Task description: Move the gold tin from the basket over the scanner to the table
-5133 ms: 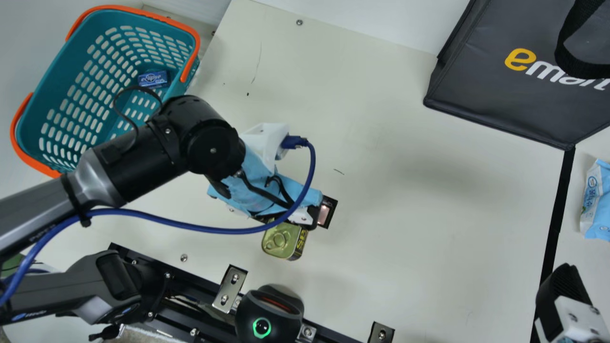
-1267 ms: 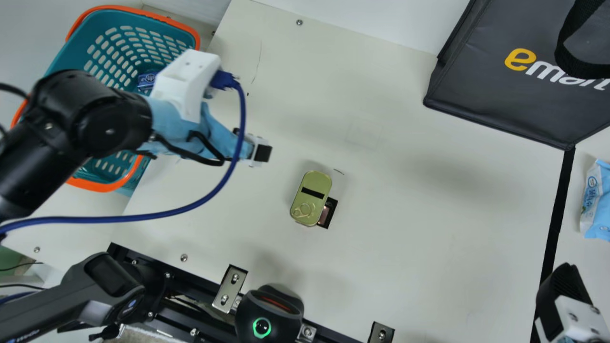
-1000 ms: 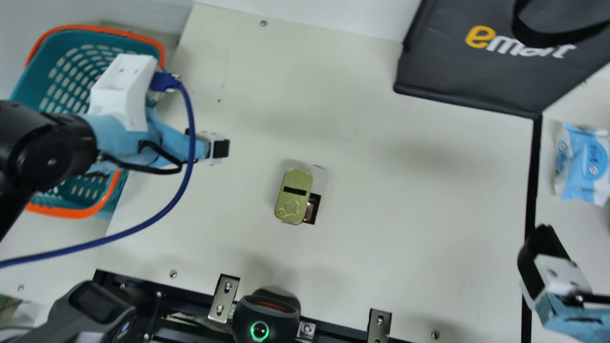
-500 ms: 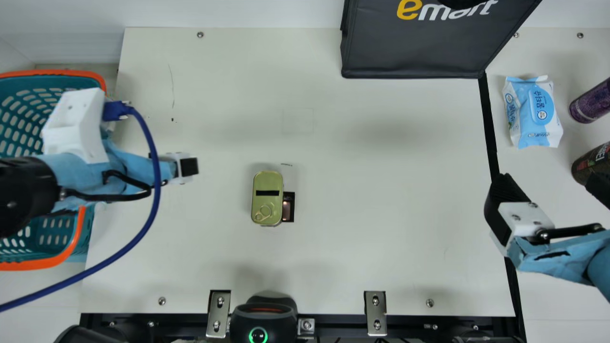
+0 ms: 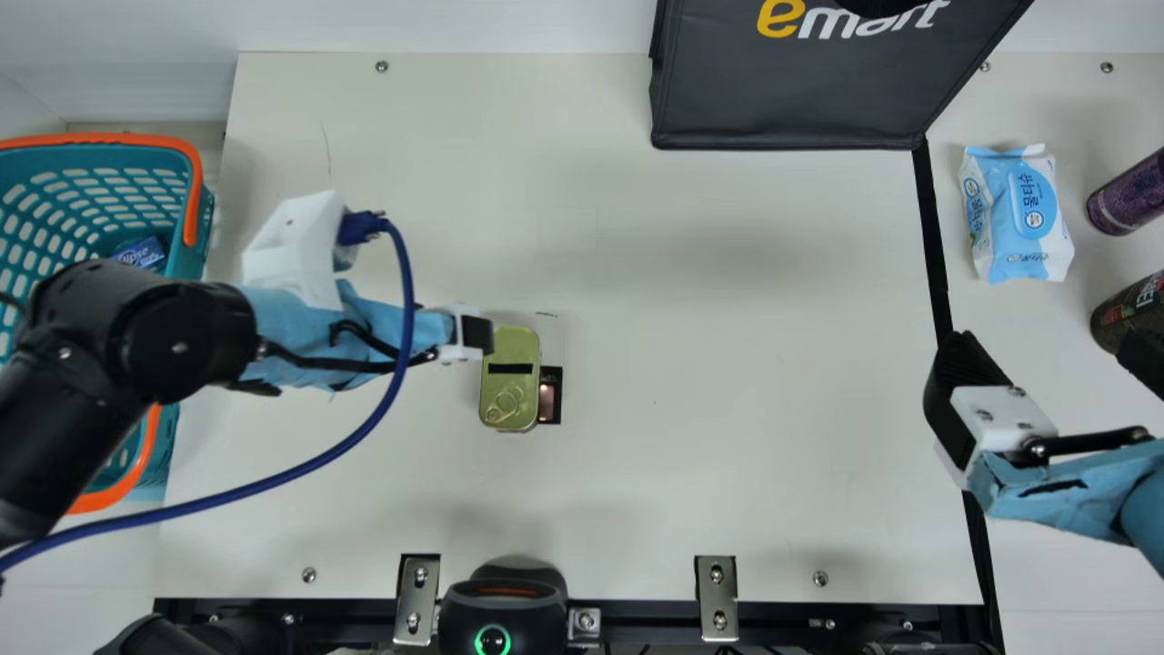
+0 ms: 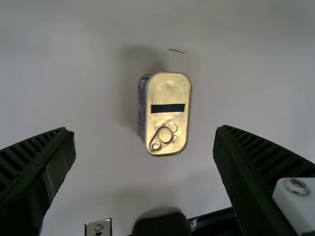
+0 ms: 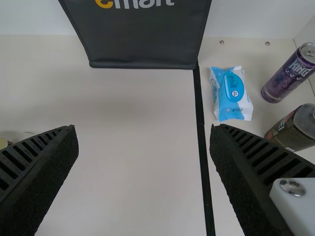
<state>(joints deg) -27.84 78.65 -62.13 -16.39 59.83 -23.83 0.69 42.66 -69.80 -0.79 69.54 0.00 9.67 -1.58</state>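
In the main view, the gold rounded-rectangular metal tin (image 5: 510, 387) lies on the cream table (image 5: 727, 409), left of the middle, lid up, its ring-pull end toward the near side. A black strip crosses the lid. Just beside it on the right is a small black rectangular frame with a pinkish pane (image 5: 549, 400). The left claw (image 5: 479, 335) is over the tin's far left corner. At the left stands the teal perforated plastic basket with orange handles (image 5: 186, 164), a small blue packet (image 5: 141, 253) inside. The black rounded scanner with a green ring (image 5: 506, 600) is at the near edge. The right claw (image 5: 1044, 347) hovers at the right, spread wide. On the far side stands a black fabric bag (image 5: 782, 100).

In the left wrist view, the left claw is wide open above the tin, its black ribbed fingers (image 6: 37, 167) apart from it. The tin's dark printed side shows.

In the right wrist view, the right claw's fingers are wide apart, with table between them. Right of the black tape line (image 7: 202, 147) lie a light blue and white soft pack (image 7: 232, 93), a purple metal can (image 7: 288, 78) and a dark cylindrical container (image 7: 295, 129).
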